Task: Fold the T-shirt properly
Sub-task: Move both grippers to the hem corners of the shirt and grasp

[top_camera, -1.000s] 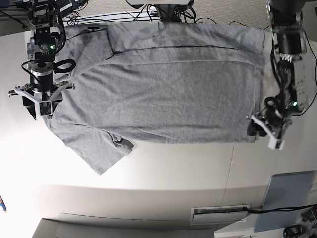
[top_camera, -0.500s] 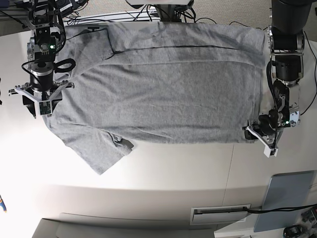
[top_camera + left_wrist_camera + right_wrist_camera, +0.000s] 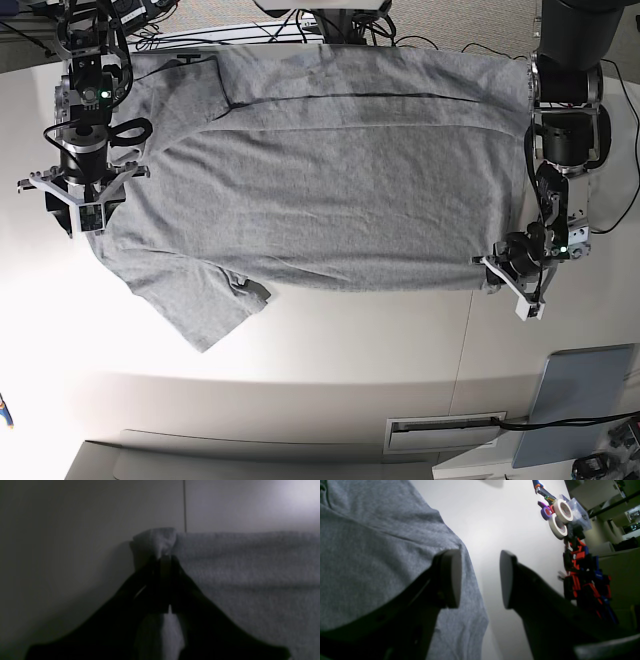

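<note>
The heather-grey T-shirt (image 3: 330, 180) lies spread flat on the white table, plain side up, with one sleeve (image 3: 215, 305) pointing toward the front right. My left gripper (image 3: 507, 274) sits at the shirt's front left hem corner. In the left wrist view that gripper (image 3: 165, 561) is shut on a bunched bit of the T-shirt (image 3: 250, 567) edge. My right gripper (image 3: 80, 208) hovers at the shirt's right edge. The right wrist view shows that gripper (image 3: 478, 578) open, one finger (image 3: 450, 577) over the T-shirt (image 3: 370, 542) and the other over bare table.
A grey panel (image 3: 585, 400) lies at the front left and a slot (image 3: 445, 430) is set into the table's front edge. Tape rolls (image 3: 560, 515) and red-and-black hardware (image 3: 580, 577) stand beyond the table's right side. Cables run along the back.
My left gripper has come down onto the shirt's front left hem corner and closed on it. The right arm has stayed put.
</note>
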